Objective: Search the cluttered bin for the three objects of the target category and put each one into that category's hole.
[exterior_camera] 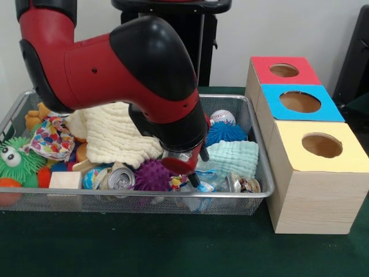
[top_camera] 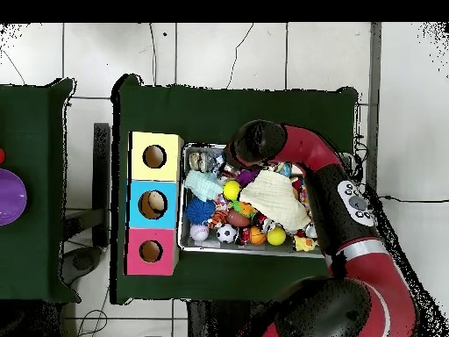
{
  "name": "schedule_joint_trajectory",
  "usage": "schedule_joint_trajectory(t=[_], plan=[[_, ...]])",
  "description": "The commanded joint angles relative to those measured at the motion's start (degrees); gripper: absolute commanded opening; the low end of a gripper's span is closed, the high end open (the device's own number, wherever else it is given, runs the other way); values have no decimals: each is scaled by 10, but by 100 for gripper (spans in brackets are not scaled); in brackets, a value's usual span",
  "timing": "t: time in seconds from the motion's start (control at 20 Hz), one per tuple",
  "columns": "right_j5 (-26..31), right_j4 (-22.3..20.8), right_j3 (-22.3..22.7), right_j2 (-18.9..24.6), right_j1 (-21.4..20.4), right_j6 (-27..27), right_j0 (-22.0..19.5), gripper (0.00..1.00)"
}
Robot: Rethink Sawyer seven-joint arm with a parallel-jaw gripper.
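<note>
The wire mesh bin (exterior_camera: pixel 144 197) is full of toys and cloths; it also shows in the overhead view (top_camera: pixel 182 204). My gripper (exterior_camera: pixel 193 172) reaches down into the bin's front right part, among the clutter, mostly hidden by the arm's thick wrist. A crumpled clear, pale blue bottle (exterior_camera: pixel 203 187) lies right under it by the front rim. I cannot tell whether the gripper touches it. Other bottles are not clear to see. The blue-panelled hole (exterior_camera: pixel 300 102) is in the middle of the wooden box, to the right of the bin (top_camera: pixel 152 204). In the overhead view the arm (top_camera: pixel 256 140) covers the gripper.
A cream cloth (exterior_camera: pixel 118 135), a silver can (exterior_camera: pixel 120 179), a purple spiky ball (exterior_camera: pixel 153 175), a pale green cloth (exterior_camera: pixel 233 157), a blue spiky ball (exterior_camera: pixel 226 133), a baseball (exterior_camera: pixel 222 117), a green spiky toy (exterior_camera: pixel 17 158) and a wooden block (exterior_camera: pixel 65 180) fill the bin. Red-panelled hole (exterior_camera: pixel 283 70) and yellow-panelled hole (exterior_camera: pixel 322 145) flank the blue one.
</note>
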Motion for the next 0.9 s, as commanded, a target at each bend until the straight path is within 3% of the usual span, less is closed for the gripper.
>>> schedule_joint_trajectory(t=[0.05,0.9], plan=[[-8,-11,6,2,38,-9,-8,100],[-31,-21,-6,-5,61,-4,-7,100]])
